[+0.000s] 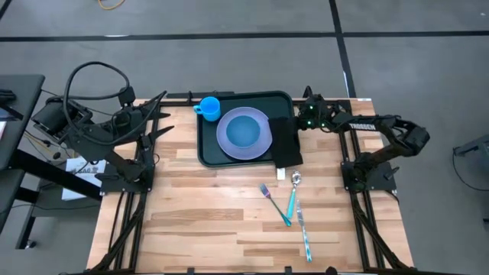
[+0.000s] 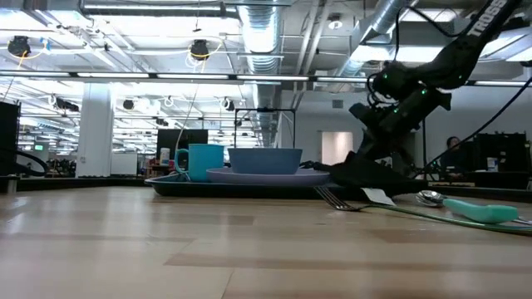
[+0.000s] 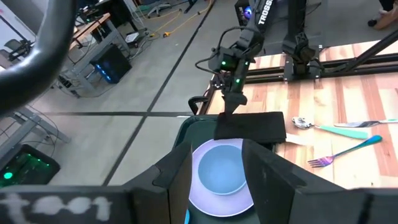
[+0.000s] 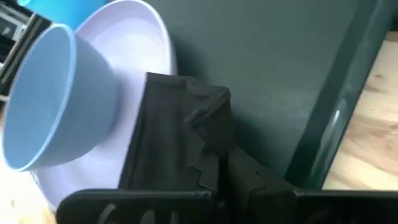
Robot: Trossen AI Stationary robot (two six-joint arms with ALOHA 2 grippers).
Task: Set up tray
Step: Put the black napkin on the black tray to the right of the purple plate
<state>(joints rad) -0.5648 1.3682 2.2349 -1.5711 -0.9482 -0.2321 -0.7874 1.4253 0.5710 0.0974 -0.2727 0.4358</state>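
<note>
The dark green-black tray (image 1: 229,156) lies at the table's far middle. On it rest a lavender plate (image 1: 260,141), with a blue bowl (image 1: 243,131) on the plate, and a blue cup (image 1: 210,107). A black folded napkin (image 1: 287,145) lies across the tray's right rim. My right gripper (image 1: 299,118) is at the napkin's far end, shut on it. My left gripper (image 3: 224,165) is open and hovers off the tray's left side (image 1: 157,114), touching nothing. My right gripper (image 4: 216,155) pinches the napkin's far end at a bunched-up corner (image 4: 208,112) between its two fingers, slanting down from the table's far right. That end is raised toward the fingers (image 2: 359,162). The rest of the napkin lies on the tray and the plate's rim.
A teal-handled fork (image 1: 275,202), a spoon (image 1: 295,189) and a knife (image 1: 304,229) lie on the bare wood near the tray's right corner. A small white tag (image 1: 281,174) lies by the napkin's near end. The table's near left is bare wood (image 1: 191,221).
</note>
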